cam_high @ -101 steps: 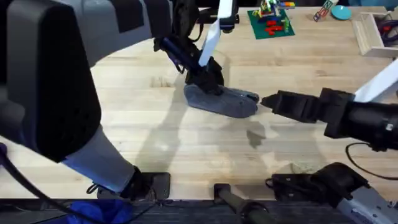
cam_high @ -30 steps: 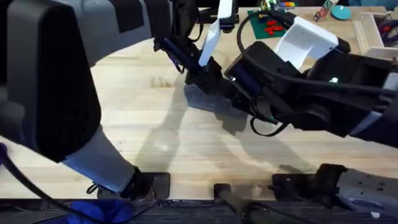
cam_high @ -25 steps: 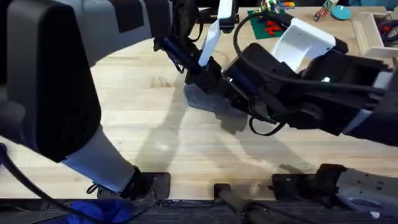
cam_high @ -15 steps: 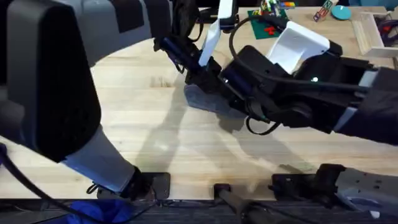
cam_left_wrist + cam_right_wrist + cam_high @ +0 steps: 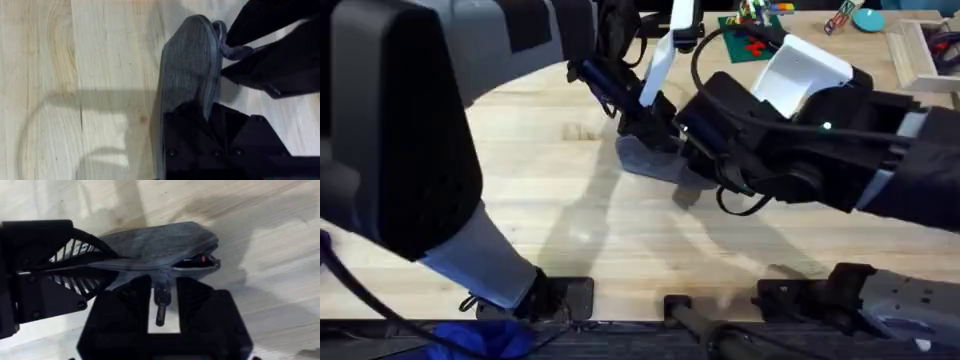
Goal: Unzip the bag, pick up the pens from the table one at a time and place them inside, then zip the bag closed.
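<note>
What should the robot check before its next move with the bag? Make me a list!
1. Left gripper holding the bag end: ok.
2. Pull lined up with right gripper: ok.
3. Zip shut all the way: not ok, the dark inside shows through a gap at one end.
4. Pens inside: cannot tell.
5. Bag held up above the table: ok.

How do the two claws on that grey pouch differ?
The left gripper is clamped on one end of the bag, while the right gripper is lined up on its small pull tab. The left comes in endwise and the right comes from the zipper side. Both are black and work on the same bag.
</note>
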### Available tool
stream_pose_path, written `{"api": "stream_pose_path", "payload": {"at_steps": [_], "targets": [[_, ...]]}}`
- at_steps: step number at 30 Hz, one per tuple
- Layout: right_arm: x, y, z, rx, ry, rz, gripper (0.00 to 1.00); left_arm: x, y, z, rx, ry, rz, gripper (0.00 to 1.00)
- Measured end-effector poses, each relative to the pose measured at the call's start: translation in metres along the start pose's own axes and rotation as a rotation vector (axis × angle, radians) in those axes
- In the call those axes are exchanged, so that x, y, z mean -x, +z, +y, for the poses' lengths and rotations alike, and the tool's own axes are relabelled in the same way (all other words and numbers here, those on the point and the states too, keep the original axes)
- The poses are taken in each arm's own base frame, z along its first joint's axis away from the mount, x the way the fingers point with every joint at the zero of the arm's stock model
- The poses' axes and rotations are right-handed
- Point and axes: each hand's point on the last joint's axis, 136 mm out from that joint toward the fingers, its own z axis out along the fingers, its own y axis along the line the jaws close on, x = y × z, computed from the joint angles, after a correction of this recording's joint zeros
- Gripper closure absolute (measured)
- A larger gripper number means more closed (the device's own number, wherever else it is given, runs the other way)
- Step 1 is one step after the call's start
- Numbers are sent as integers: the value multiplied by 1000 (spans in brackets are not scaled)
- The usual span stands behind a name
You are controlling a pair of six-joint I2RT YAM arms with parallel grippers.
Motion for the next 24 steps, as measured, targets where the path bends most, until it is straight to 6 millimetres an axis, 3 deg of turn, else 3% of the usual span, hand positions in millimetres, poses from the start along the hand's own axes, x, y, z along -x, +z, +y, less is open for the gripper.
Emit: {"api": "stream_pose_path", "payload": {"at_steps": [1,5,19,24], "targets": [[0,0,0,-2,1,0,792,0,0,0,0,0,0,959],[0,0,-2,-7,3,1,959,0,0,0,0,0,0,959],[-2,-1,-10,-36,-9,10,971,0,0,0,-2,-1,-1,959],[4,-15,-26,-55,-3,3,971,0,0,-2,-8,-6,-3,959]]}}
